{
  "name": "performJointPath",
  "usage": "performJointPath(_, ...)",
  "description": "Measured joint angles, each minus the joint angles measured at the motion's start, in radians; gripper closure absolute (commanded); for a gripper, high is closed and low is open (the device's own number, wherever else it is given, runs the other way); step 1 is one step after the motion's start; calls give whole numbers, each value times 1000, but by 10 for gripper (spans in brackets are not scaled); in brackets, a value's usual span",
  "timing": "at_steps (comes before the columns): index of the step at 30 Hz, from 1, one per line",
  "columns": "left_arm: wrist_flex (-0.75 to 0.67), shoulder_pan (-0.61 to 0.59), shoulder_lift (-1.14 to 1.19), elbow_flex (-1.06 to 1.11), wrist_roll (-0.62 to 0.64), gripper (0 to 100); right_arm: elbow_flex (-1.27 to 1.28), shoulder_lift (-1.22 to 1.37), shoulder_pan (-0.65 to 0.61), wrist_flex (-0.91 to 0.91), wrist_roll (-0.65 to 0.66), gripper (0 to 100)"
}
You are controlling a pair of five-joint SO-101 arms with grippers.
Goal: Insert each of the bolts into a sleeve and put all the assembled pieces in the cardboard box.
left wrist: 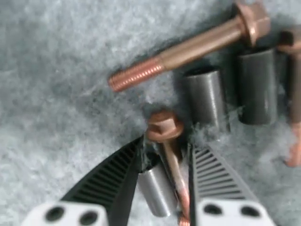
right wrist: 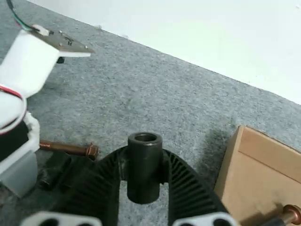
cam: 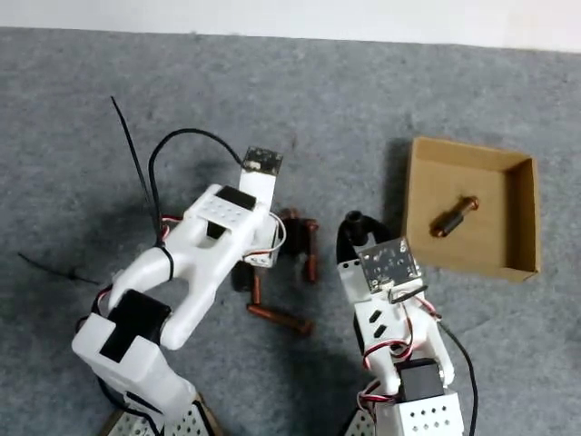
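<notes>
— Grey carpeted bench [cam: 272, 91], brown cardboard box [cam: 531, 218]; the right tool [right wrist: 144, 162] clenches a dark steel sleeve [right wrist: 144, 141] upright.
— And the left tool [left wrist: 165, 150], jaws parted, straddles a copper flanged bolt [left wrist: 163, 127] and a loose sleeve [left wrist: 157, 193]: pinch the bolt alone.

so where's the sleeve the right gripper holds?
The sleeve stands upright in the right gripper, between the loose bolts and the cardboard box, high view.

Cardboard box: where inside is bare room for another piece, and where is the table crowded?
Free: the cardboard box floor between the assembled piece and its far wall. Crowded: the loose bolts and sleeves between the two arms.
</notes>
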Motion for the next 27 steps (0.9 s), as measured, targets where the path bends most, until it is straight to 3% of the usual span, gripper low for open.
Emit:
performJointPath(5, 41, 46, -2, 2, 9, 847, 0, 0, 0, 0, 0, 994)
performJointPath(15, 38, 15, 9, 2, 15, 847, 0, 0, 0, 0, 0, 994)
performJointPath(20, 40, 14, 81, -31, 95, 847, 0, 0, 0, 0, 0, 994)
performJointPath(27, 110, 46, 110, -83, 110, 847, 0, 0, 0, 0, 0, 994)
